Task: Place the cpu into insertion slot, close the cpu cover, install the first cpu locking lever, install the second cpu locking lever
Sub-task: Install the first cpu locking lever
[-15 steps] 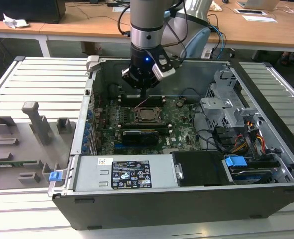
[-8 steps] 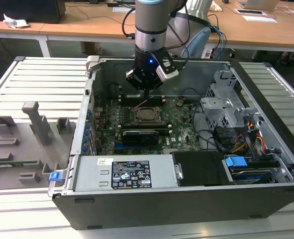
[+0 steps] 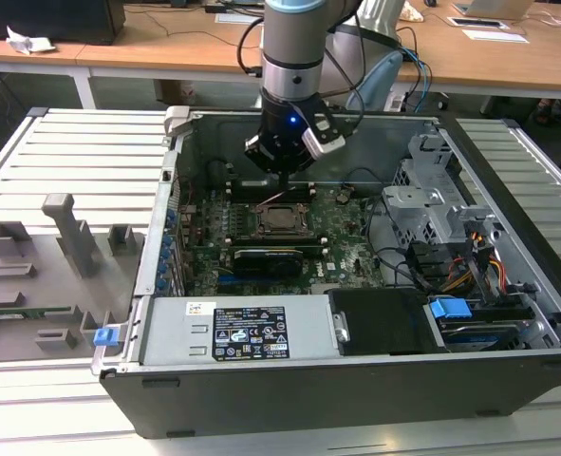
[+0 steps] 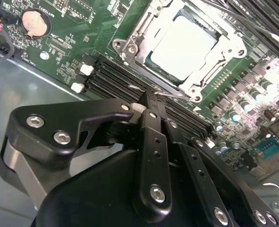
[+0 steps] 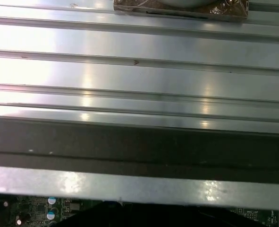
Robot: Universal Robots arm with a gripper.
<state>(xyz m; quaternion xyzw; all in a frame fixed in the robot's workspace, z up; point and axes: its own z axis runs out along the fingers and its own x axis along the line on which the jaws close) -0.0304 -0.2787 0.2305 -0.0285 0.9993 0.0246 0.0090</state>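
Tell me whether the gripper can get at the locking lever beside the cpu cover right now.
Probably yes: the gripper is already at the thin lever by the cpu cover, fingers together, with nothing between.

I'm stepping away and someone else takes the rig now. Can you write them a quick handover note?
Gripper: fingers shut, empty, at a thin wire locking lever beside the socket.
CPU: seated in the insertion slot.
CPU cover: closed flat around the chip.
Done: chip placed, cover closed.
Left: the lever at the fingers is not latched; I cannot tell the other lever's state.
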